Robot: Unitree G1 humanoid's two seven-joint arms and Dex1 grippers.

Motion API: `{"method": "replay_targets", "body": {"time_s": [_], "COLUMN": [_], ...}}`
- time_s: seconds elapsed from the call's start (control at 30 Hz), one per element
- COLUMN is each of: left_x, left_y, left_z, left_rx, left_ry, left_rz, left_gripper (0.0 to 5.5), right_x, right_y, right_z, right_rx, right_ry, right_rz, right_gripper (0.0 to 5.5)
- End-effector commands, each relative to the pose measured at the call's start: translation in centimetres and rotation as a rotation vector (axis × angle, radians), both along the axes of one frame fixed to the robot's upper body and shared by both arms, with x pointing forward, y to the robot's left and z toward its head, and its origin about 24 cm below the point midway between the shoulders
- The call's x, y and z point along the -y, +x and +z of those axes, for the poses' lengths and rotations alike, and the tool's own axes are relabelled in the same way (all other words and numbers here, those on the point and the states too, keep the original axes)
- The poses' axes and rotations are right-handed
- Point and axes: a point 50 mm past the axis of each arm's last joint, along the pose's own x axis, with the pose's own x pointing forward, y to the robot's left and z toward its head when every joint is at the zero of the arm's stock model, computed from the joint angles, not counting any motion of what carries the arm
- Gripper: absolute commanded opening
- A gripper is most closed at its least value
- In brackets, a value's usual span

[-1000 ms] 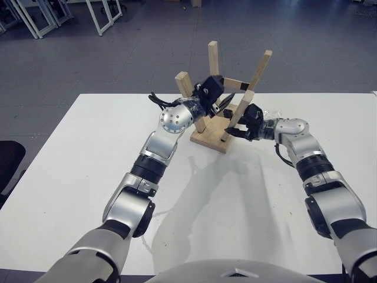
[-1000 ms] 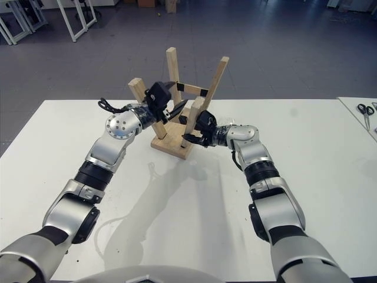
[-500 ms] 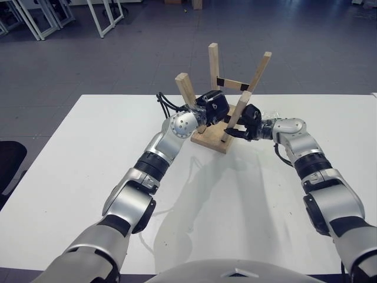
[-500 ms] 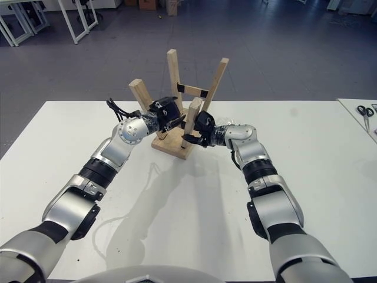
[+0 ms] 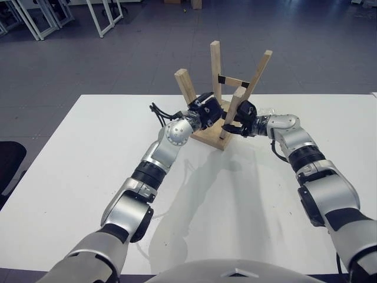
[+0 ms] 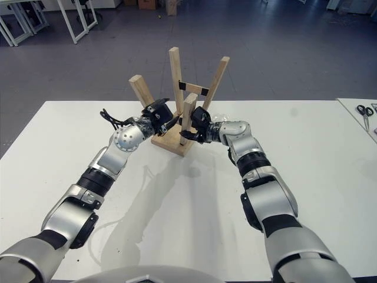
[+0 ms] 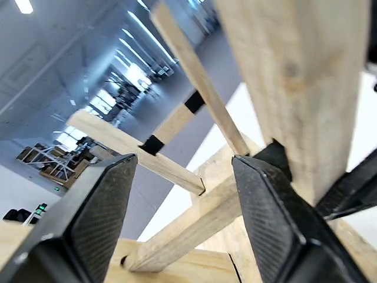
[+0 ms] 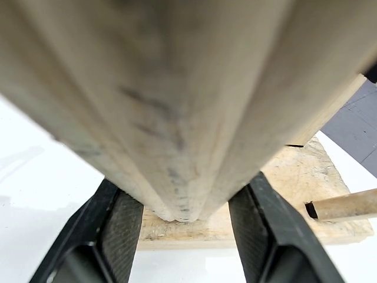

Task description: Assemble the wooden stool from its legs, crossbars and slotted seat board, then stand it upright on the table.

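Observation:
The wooden stool stands upside down at the far middle of the white table (image 5: 82, 177), with its seat board (image 6: 169, 144) down and its legs pointing up. A thin crossbar (image 5: 233, 82) with black tape joins two far legs. My right gripper (image 6: 189, 131) is shut on the near leg (image 5: 233, 108), low down by the board; in the right wrist view the fingers (image 8: 115, 236) press both sides of that leg (image 8: 177, 118). My left gripper (image 5: 217, 118) is open among the legs, well above the board, its fingers (image 7: 88, 218) wide apart around a low crossbar (image 7: 188, 233).
The table's far edge runs just behind the stool, with grey floor beyond. A pair of scissors (image 6: 366, 109) lies on another table at the far right. Metal frames (image 5: 35, 17) stand on the floor at the far left.
My left gripper has dropped from the upper crossbar down between the legs toward the seat board. My right gripper has shifted slightly left with the near leg, which now stands more upright.

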Motion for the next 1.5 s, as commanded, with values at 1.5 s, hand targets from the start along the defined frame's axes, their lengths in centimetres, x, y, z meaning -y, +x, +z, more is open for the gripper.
{"method": "replay_targets", "body": {"time_s": [1.5], "left_x": [-13.1], "left_y": [-5.1], "left_z": [-2.4], "left_rx": [-0.123], "left_ry": [-0.342], "left_rz": [0.42], "left_gripper": [2.98], "right_x": [7.5], "right_y": [-13.4], "right_z": [15.2], "right_rx": [0.332], "right_ry": [0.402], "right_rz": [-0.104], "right_gripper": [2.75]}}
